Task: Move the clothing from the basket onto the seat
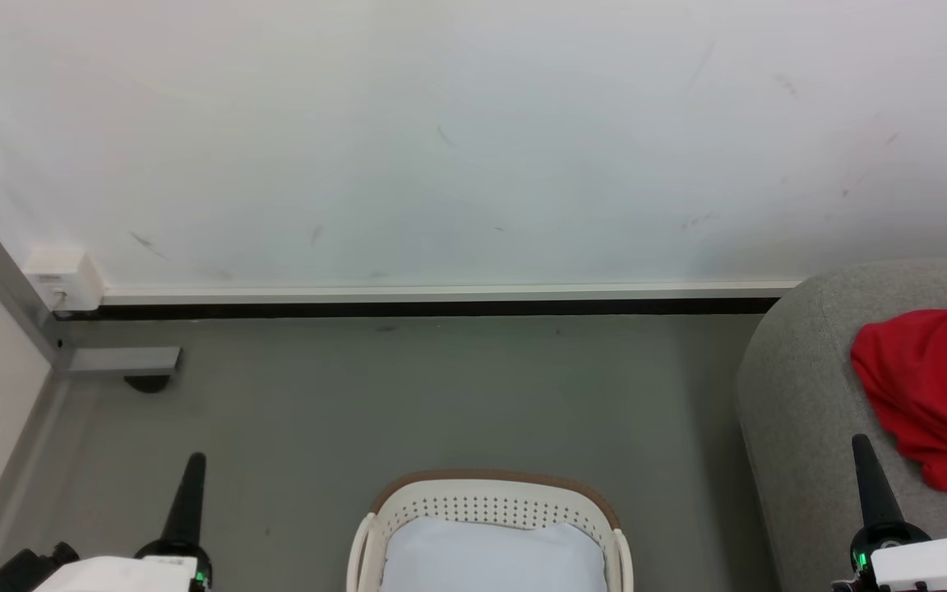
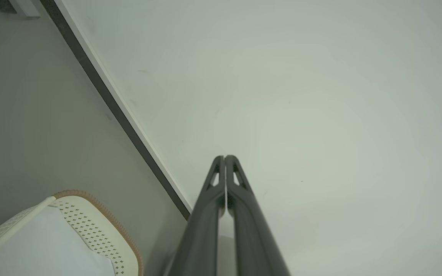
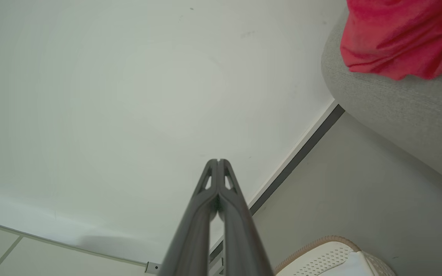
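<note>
Clothing [image 1: 934, 386] lies on seat [image 1: 802, 386] near right gripper [image 1: 860, 444].

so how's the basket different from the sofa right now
The basket is cream perforated plastic with a brown rim; the sofa is grey fabric. The basket is much smaller than the sofa. The basket holds a pale sheet, while the sofa bears red clothing. Both have rounded corners and stand on the grey floor.

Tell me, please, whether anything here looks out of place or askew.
Nothing stands out. The clothing lies crumpled on the seat, the basket stands upright on the floor with a pale sheet inside, and the wall has faint scuffs.
</note>
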Motion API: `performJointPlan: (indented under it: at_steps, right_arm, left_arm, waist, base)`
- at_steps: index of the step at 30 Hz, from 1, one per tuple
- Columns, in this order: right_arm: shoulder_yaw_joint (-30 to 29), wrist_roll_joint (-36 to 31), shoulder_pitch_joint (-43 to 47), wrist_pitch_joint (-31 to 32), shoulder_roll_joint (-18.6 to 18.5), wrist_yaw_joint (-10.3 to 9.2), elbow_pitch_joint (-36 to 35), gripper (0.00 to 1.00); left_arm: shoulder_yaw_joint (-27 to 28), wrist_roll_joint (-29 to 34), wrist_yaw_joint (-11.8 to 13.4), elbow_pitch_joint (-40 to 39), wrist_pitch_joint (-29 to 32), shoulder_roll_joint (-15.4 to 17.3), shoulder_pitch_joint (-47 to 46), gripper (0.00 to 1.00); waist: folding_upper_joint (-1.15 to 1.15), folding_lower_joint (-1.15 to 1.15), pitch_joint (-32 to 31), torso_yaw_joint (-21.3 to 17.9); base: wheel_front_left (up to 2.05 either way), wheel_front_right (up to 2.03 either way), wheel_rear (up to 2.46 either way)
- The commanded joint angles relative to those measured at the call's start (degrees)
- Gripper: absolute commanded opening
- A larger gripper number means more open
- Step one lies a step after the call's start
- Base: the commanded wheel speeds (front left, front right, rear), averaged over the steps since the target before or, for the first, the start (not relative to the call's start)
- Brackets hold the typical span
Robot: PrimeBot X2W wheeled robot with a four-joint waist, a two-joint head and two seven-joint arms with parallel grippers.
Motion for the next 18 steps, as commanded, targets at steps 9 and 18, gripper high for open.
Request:
performJointPlan:
  at_steps: [9, 18]
  right_arm:
    - [-1.1, 5.3, -0.8, 1.2, -0.6, -0.08, -0.7, 0.0]
    - [-1.8, 9.6, -0.7, 2.3, -0.8, -0.09, -0.7, 0.0]
  left_arm:
    - [0.7, -4.8, 0.0, 0.0, 1.4, -0.3, -1.4, 0.0]
    - [1.1, -8.6, 0.1, 0.2, 2.6, -0.7, -1.6, 0.0]
  waist:
    - [0.0, 0.0, 0.0, 0.2]
    - [0.0, 0.0, 0.1, 0.4]
  base:
    - [0.0, 0.0, 0.0]
    - [0.0, 0.0, 0.0]
